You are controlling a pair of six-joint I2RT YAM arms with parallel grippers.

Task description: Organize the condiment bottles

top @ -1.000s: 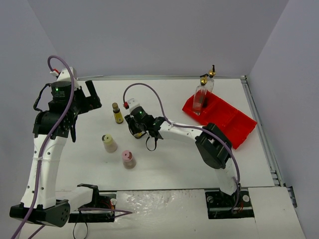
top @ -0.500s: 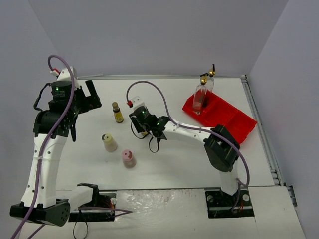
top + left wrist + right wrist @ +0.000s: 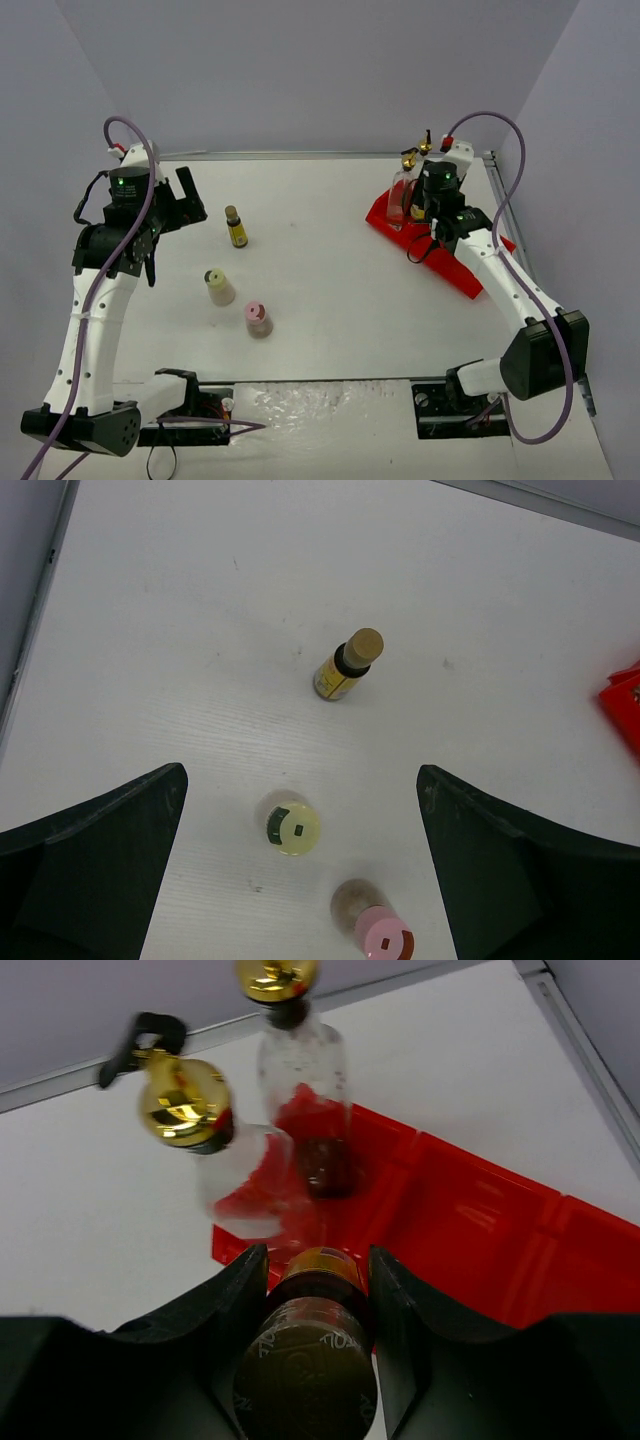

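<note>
My right gripper (image 3: 428, 207) is shut on a small amber bottle (image 3: 318, 1330) with a dark cap, held above the far-left end of the red tray (image 3: 478, 250). Two tall clear glass bottles with gold spouts (image 3: 403, 190) stand in the tray's far-left compartment; they also show in the right wrist view (image 3: 300, 1090). My left gripper (image 3: 185, 200) is open and empty, high over the left side. Below it on the table stand the other amber bottle (image 3: 346, 666), the squat cream bottle (image 3: 290, 825) and the squat pink bottle (image 3: 378, 930).
The red tray's compartments to the right (image 3: 480, 1210) hold nothing. Grey walls enclose the table at the back and sides. A metal rail runs along the table's right edge (image 3: 520, 240).
My right arm has swung from the table's middle to the tray at the right, carrying the amber bottle. The left arm has barely moved.
</note>
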